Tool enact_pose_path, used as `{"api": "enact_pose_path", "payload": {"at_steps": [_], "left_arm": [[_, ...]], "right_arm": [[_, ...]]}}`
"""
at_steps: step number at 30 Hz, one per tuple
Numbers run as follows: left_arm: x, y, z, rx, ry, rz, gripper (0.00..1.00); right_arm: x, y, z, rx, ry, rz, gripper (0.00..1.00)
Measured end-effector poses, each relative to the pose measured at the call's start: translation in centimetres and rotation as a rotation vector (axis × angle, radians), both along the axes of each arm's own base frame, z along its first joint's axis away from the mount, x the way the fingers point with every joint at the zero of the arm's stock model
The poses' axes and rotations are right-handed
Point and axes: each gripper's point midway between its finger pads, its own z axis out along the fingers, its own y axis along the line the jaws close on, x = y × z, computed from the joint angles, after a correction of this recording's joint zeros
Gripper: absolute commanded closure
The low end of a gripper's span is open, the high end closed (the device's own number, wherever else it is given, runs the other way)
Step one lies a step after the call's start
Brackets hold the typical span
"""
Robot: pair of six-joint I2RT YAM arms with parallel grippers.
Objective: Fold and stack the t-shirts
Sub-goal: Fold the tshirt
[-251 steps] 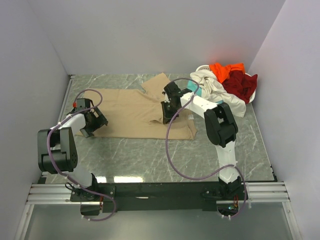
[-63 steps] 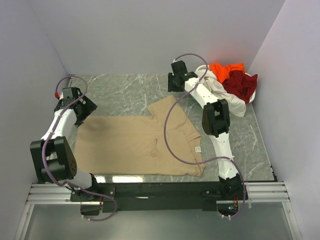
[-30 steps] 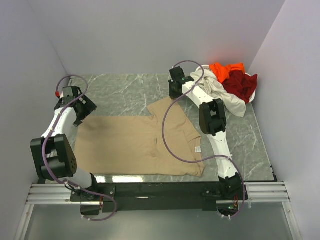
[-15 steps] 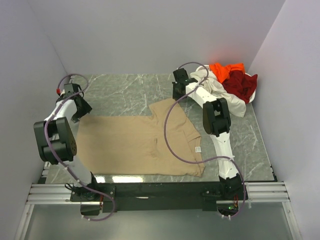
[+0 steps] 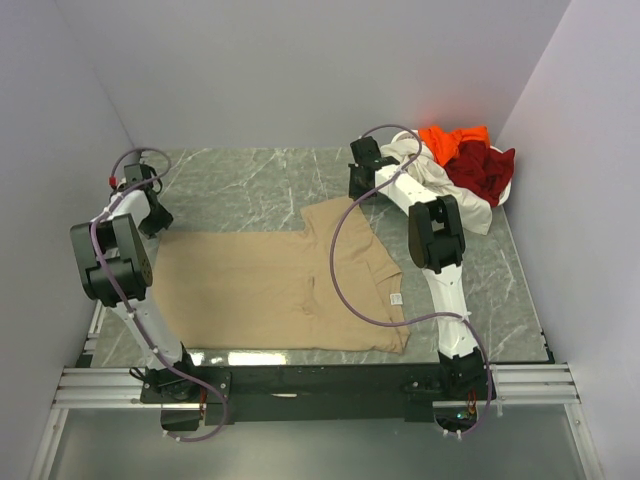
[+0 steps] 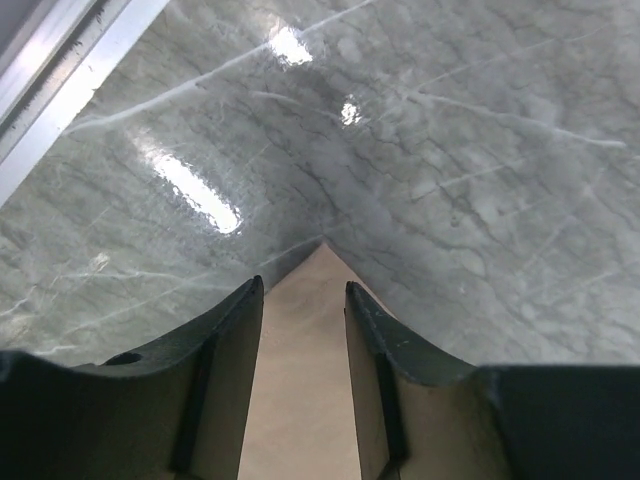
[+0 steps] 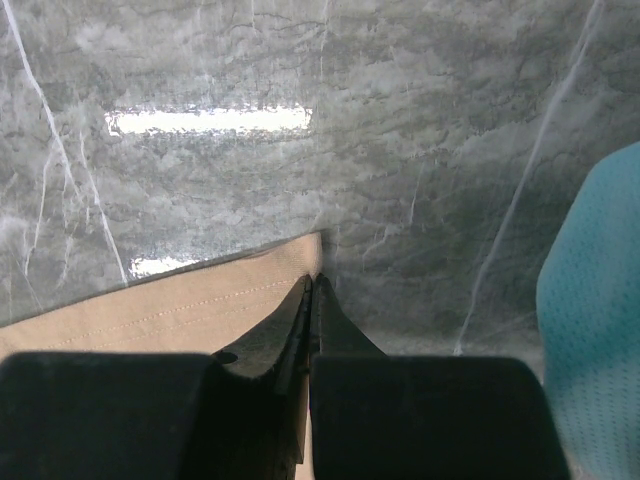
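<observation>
Within the last second the right arm has settled, and the left is still settling, on far corners of the tan t-shirt (image 5: pixel 270 285), which lies spread flat on the worktop (image 5: pixel 250 175) where it lay before. The right gripper (image 7: pixel 312 285) has shut its jaws on the cloth's corner. The left gripper (image 6: pixel 303 300) has narrowed from wide, but its jaws stand apart astride the other corner (no pinch yet). We judge the next fold is about to start once the left closes.

The pile of other t-shirts (image 5: pixel 460 165) waits at the far right. The worktop is glossy grey-green marble catching lamp glare, and plain pale walls close in on three sides.
</observation>
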Motion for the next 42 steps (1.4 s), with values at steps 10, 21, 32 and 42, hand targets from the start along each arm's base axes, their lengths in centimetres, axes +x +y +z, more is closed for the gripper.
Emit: {"api": "enact_pose_path", "payload": {"at_steps": [10, 21, 32, 42], "left_arm": [[-0.3, -0.2, -2.4, -0.021, 0.050, -0.003, 0.59], [1.2, 0.2, -2.5, -0.018, 0.038, -0.003, 0.59], [2.0, 0.3, -2.4, -0.022, 0.022, -0.011, 0.77], [2.5, 0.0, -2.4, -0.036, 0.014, -0.042, 0.99]], "right_arm": [[0.0, 0.0, 0.0, 0.000, 0.000, 0.000, 1.00], [0.0, 0.0, 0.0, 0.003, 0.002, 0.002, 1.00], [-0.2, 0.1, 0.0, 0.006, 0.008, 0.006, 1.00], [-0.2, 0.1, 0.1, 0.009, 0.012, 0.001, 1.00]]}}
